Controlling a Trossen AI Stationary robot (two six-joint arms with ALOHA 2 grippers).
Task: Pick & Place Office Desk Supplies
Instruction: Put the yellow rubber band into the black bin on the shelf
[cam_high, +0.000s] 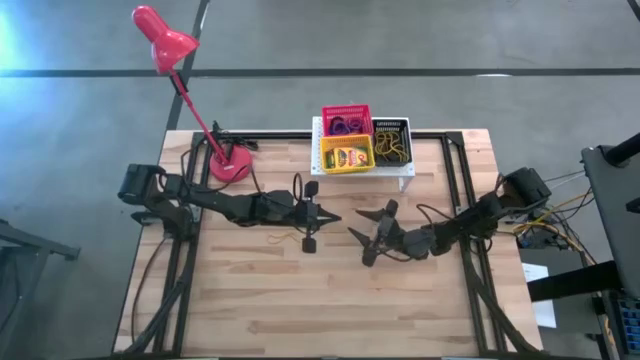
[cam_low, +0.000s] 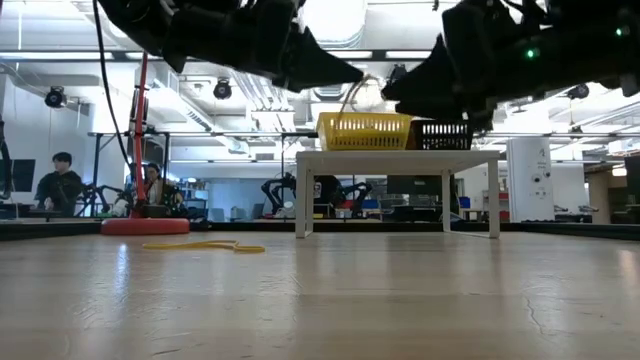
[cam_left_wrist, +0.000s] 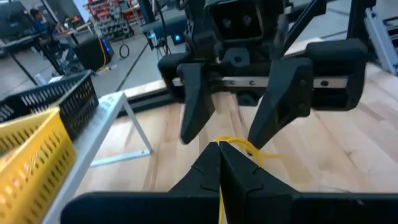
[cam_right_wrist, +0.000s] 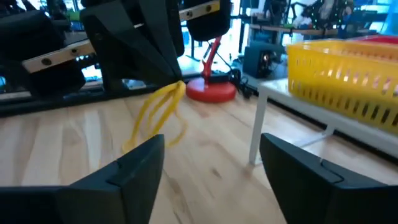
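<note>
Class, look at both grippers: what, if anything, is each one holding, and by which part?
The left gripper is shut on the yellow elastic loop, pinching its upper end so the rest dangles. The right gripper is open and holds nothing.

Pale planked wood table (cam_high: 300, 300), yellow plastic mesh basket (cam_right_wrist: 348, 78), glossy red lamp (cam_high: 165, 40), matt black end effector (cam_left_wrist: 219, 174)

Bright ceiling lights (cam_low: 330, 20) glare in the low view, silhouetting both arms; wrist views blur at close range.

The wooden table (cam_high: 300, 310) carried a red lamp (cam_high: 230, 165) behind the left gripper (cam_high: 335, 217) and a white shelf (cam_high: 405, 180) beyond both grippers.
</note>
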